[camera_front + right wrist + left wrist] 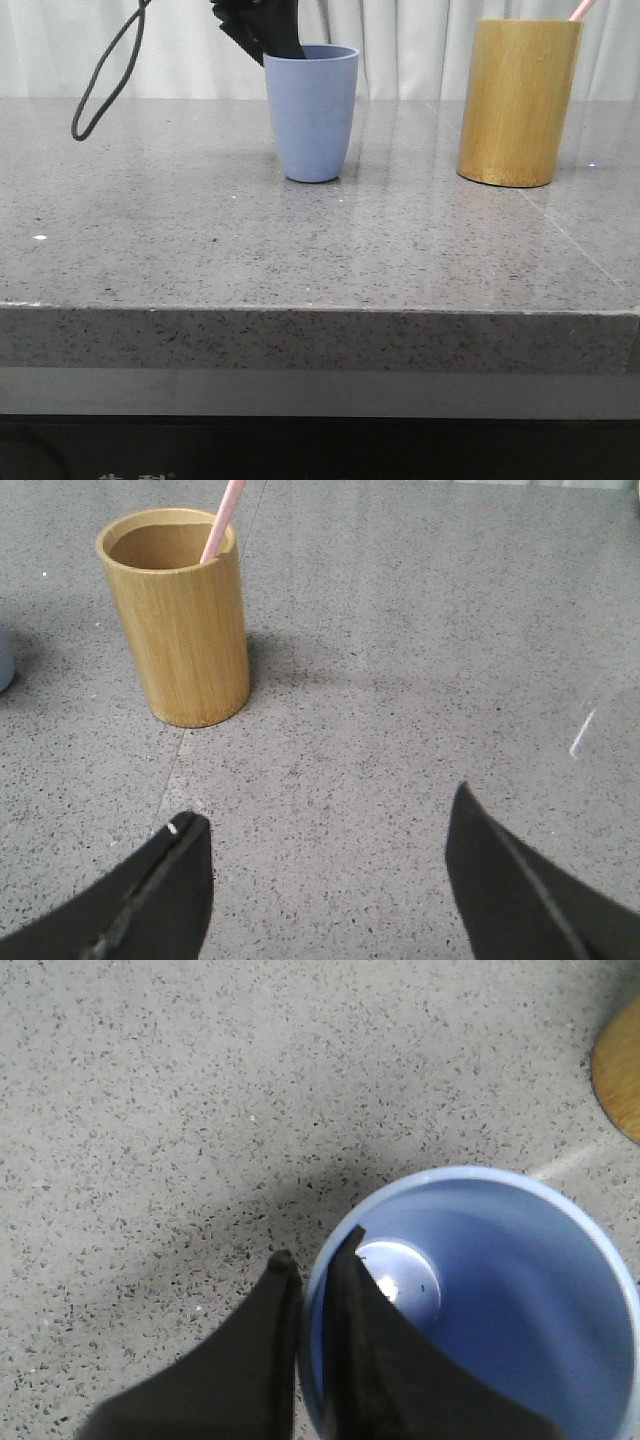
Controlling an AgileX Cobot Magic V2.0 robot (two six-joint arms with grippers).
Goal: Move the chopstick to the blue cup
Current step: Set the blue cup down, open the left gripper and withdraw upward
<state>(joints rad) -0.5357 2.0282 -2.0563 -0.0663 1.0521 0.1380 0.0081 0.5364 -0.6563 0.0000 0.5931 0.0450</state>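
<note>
The blue cup (pixel 312 115) stands upright on the table, left of centre. My left gripper (pixel 262 35) comes down at its back-left rim. In the left wrist view the cup (pixel 520 1290) is empty, and the gripper (pixel 318 1247) is shut on its rim, one finger inside and one outside. A pale pink chopstick (pixel 581 9) sticks out of the bamboo holder (pixel 518 100) at the right. In the right wrist view the chopstick (pixel 222 522) leans in the holder (pixel 178 620). My right gripper (pixel 326 805) is open and empty above the table, apart from the holder.
The grey speckled stone table (pixel 200 220) has its front edge near the camera. A black cable loop (pixel 105 75) hangs at the back left. The holder's edge (pixel 620 1080) shows in the left wrist view. White curtains hang behind the table.
</note>
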